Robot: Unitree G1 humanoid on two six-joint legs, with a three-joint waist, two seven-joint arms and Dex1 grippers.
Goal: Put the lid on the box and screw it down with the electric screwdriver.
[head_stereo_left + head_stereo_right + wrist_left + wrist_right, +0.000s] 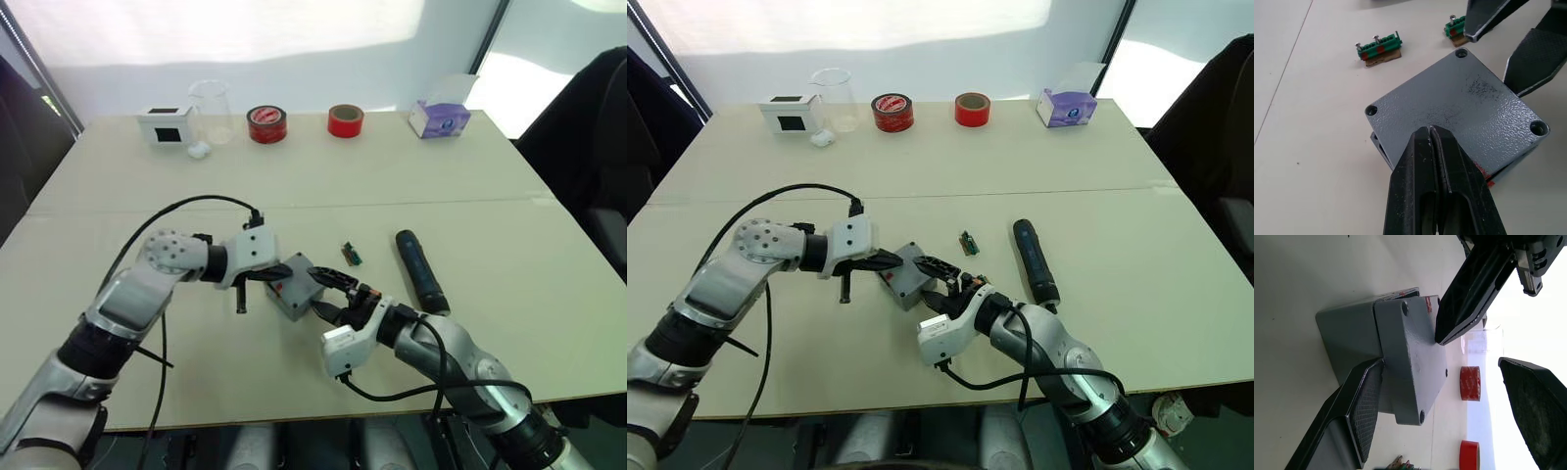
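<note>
Lid [1459, 110] askew on box [1349, 340], left end effector [1432, 134] clenched pressing it, right end effector [1449, 382] released astride.

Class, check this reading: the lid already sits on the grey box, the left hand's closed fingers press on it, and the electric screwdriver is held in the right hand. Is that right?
Not quite. The electric screwdriver lies on the table, apart from both hands, as the left eye view shows. The right hand is open beside the box. The rest stands: the lid is on, the left hand shut upon it.
</note>
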